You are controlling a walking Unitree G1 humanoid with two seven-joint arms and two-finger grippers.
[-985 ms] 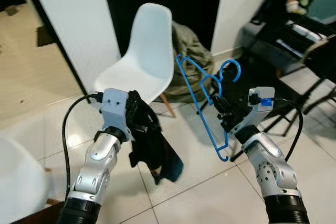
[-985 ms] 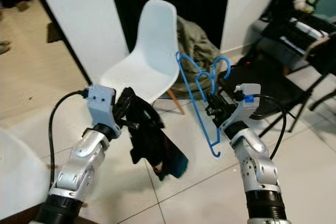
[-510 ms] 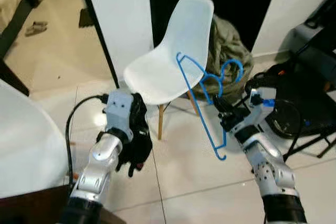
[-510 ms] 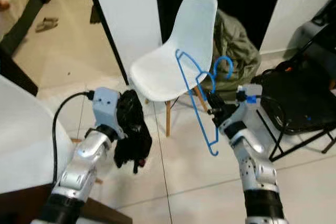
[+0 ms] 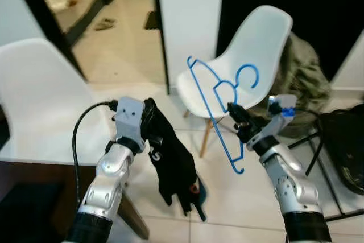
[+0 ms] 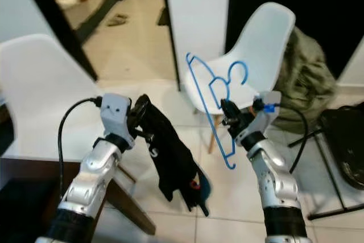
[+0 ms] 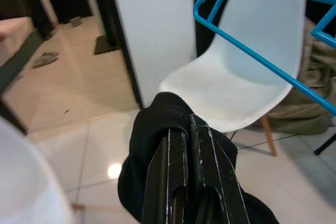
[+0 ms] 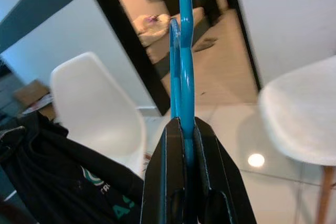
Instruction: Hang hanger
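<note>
Turning left, the head camera has swung the white chair (image 5: 250, 66) from centre to 2 o'clock, and a second chair (image 5: 40, 95) now sits at 9 o'clock. The right gripper (image 5: 238, 119) keeps its fingers clamped on the blue hanger (image 5: 219, 103), held upright at centre; the left gripper (image 6: 138, 119) still pinches the black garment (image 5: 173, 166). No rail is visible yet, so I judge the robot is still travelling.

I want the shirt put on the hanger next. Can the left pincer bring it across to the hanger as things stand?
Probably yes. The left pincer holds the black shirt beside the blue hanger in the right pincer, with open air between them.
</note>
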